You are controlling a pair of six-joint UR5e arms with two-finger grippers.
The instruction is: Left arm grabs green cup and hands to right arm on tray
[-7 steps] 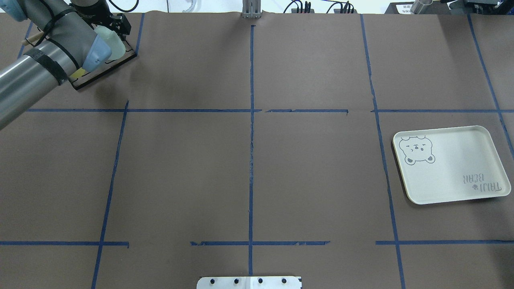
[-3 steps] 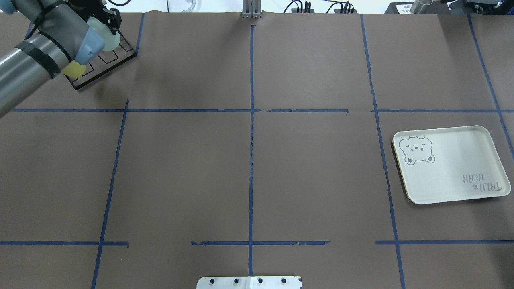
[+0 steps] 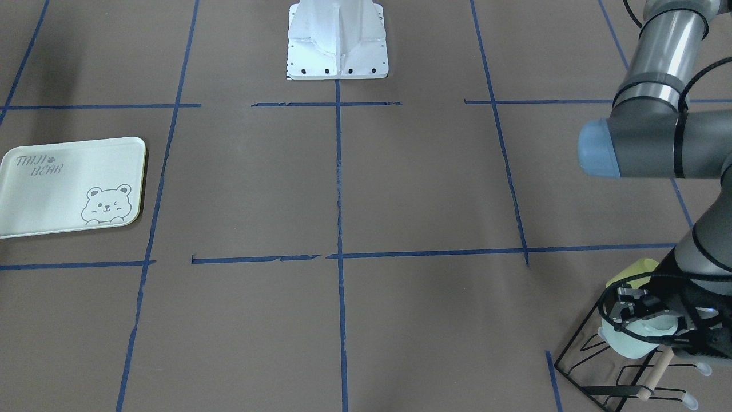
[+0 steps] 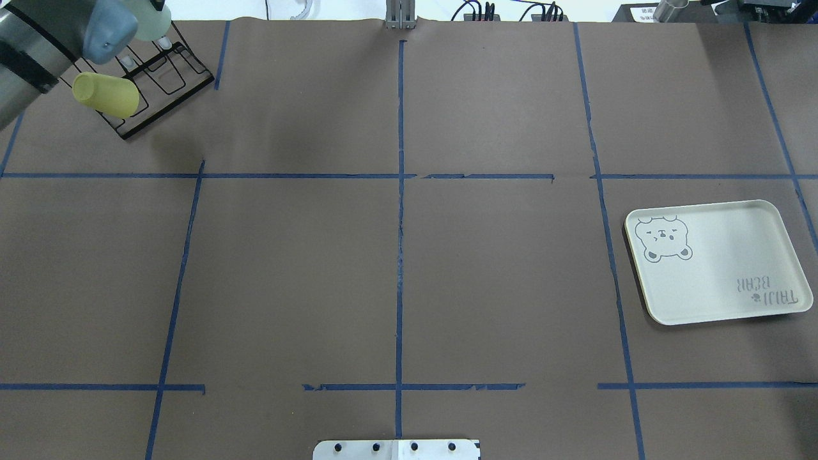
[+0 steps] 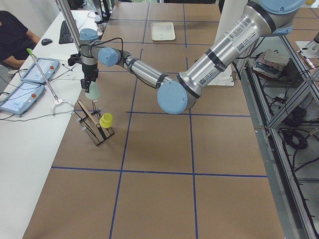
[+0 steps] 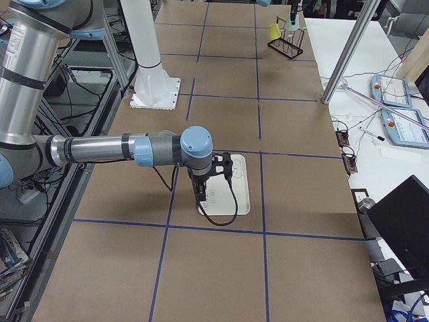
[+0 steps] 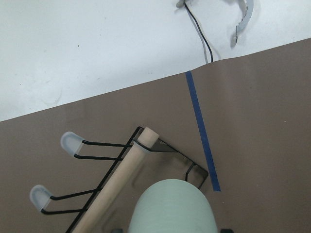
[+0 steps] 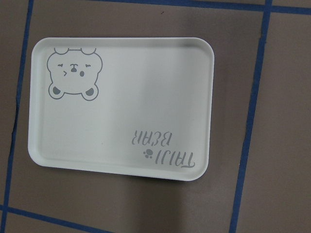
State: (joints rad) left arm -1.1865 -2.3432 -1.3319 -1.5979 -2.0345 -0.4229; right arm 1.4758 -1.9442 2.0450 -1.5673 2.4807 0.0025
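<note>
My left gripper (image 3: 645,321) is shut on the pale green cup (image 3: 626,343) and holds it in the air just above the black wire rack (image 3: 589,349) at the table's far left corner. The cup fills the bottom of the left wrist view (image 7: 172,206) and shows under the arm in the overhead view (image 4: 152,24). The cream bear tray (image 4: 722,262) lies flat and empty on the right side of the table. The right arm shows only in the exterior right view, with its gripper (image 6: 201,194) above the tray (image 6: 234,191); I cannot tell whether it is open or shut.
A yellow cup (image 4: 105,94) sits on a peg of the rack (image 4: 172,70), beside the green cup. The rack's wooden bar (image 7: 116,184) runs below the held cup. The robot base plate (image 3: 337,40) stands at mid-table on the robot's edge.
My left arm has lifted and drawn back toward the far left corner with the green cup, off the rack. The yellow cup and rack are now uncovered.
</note>
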